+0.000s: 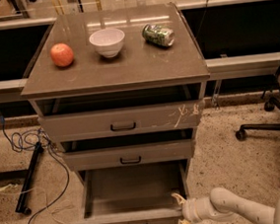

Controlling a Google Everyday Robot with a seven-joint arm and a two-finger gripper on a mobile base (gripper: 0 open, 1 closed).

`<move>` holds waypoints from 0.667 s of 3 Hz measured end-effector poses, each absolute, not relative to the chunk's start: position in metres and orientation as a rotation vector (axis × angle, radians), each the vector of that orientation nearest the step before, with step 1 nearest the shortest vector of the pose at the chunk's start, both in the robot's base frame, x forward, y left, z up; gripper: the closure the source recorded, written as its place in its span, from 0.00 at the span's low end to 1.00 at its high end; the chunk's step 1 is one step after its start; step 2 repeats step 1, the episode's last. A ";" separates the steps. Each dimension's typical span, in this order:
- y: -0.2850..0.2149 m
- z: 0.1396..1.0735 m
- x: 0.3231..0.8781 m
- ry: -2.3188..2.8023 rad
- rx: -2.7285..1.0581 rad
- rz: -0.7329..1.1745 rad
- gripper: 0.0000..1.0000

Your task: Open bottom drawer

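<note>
Judging bottom drawer [111, 220] near full travel: lowest of three, pulled well out, front toward camera. Pincer [180, 212] at front's right end, released, fingers [177, 198] spread above and below edge. Finish with straight, level pull; avoid twisting from corner; stop before runners end. Inside drawer: nothing visible. Middle drawer [129, 154], top drawer [82, 124] slightly ajar, contents hidden. On surface [126, 68]: bowl [107, 40], apparently empty; apple [62, 54]; can [158, 35].

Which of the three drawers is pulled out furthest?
The bottom drawer, the widest open: its inside shows, while the top drawer and middle drawer sit nearly shut. The gripper is at its front right corner.
</note>
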State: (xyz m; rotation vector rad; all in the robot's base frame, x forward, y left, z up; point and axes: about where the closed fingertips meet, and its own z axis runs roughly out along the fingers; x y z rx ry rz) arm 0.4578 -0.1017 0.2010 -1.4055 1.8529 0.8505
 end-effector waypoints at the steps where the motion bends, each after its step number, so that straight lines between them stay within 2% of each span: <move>1: -0.102 0.201 0.458 1.853 -1.406 0.851 0.00; 2: -0.102 0.201 0.458 1.853 -1.406 0.851 0.00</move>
